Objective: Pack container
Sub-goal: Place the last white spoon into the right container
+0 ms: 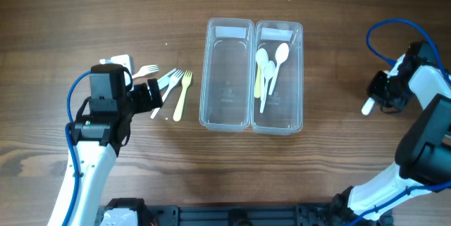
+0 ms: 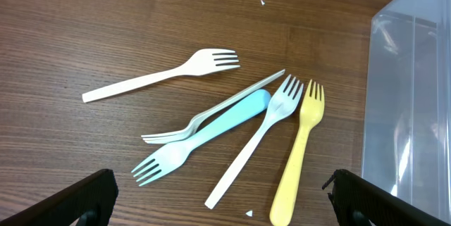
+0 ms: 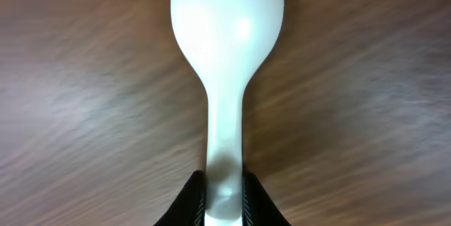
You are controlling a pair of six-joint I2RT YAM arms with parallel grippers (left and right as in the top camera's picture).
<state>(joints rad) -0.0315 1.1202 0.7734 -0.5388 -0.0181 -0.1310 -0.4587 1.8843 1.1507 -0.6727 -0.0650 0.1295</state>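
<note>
The clear twin-tub container point(image 1: 227, 122) stands mid-table; its right tub holds several spoons point(image 1: 271, 67), white and pale yellow, and its left tub looks bare. Its corner shows in the left wrist view point(image 2: 409, 99). Several plastic forks lie left of it: a yellow fork point(image 2: 299, 148), a blue fork point(image 2: 204, 138), and white forks point(image 2: 162, 74). My left gripper point(image 2: 222, 205) is open well above and short of the forks. My right gripper point(image 3: 224, 198) is shut on a white spoon point(image 3: 225, 36), held over the table at the far right point(image 1: 368, 106).
The wooden table point(image 1: 141, 177) runs all around. Blue cables loop by both arms, one by the left arm point(image 1: 70, 106) and one by the right arm point(image 1: 373, 43).
</note>
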